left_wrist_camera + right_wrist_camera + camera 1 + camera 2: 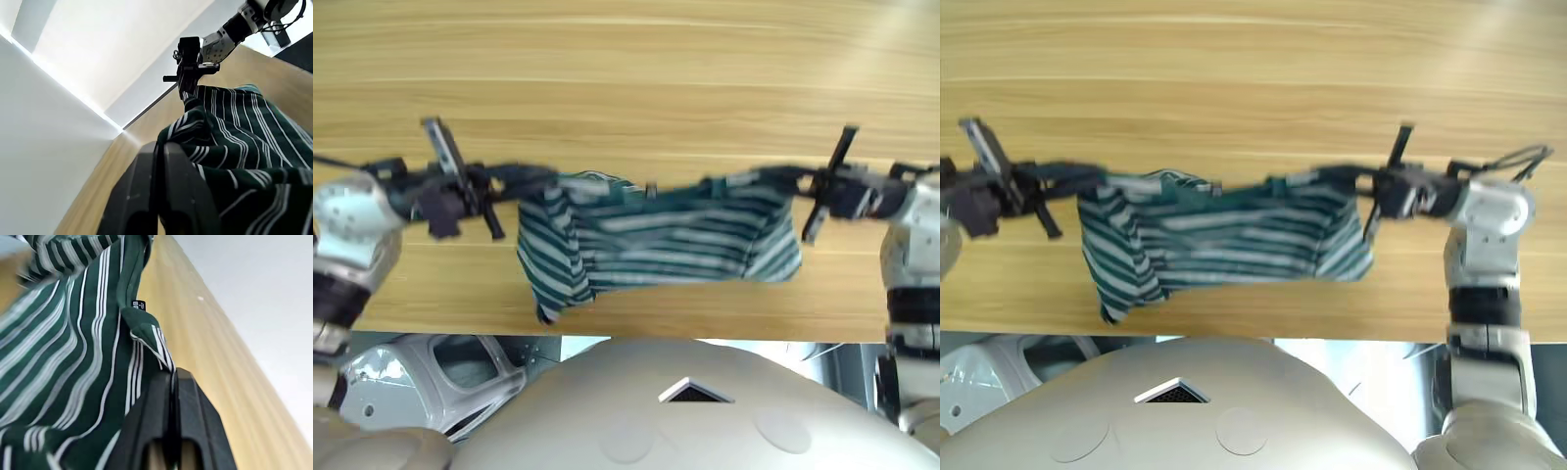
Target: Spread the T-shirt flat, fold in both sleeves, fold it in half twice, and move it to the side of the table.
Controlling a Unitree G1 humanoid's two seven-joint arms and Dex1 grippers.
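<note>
Left eye view has the T-shirt (656, 240) strung crosswise above the near edge of the table (626, 78), its long axis running from left gripper (540, 180) to right gripper (756, 182), each pinched shut on an upper corner, the body hanging, apparently bunched leftward.

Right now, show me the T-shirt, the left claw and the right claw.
T-shirt (675, 240): left eye view, middle of the striped cloth.
left claw (160, 148): left wrist view, between the fingertips pinching the cloth.
right claw (172, 374): right wrist view, between the fingertips pinching the cloth.
</note>
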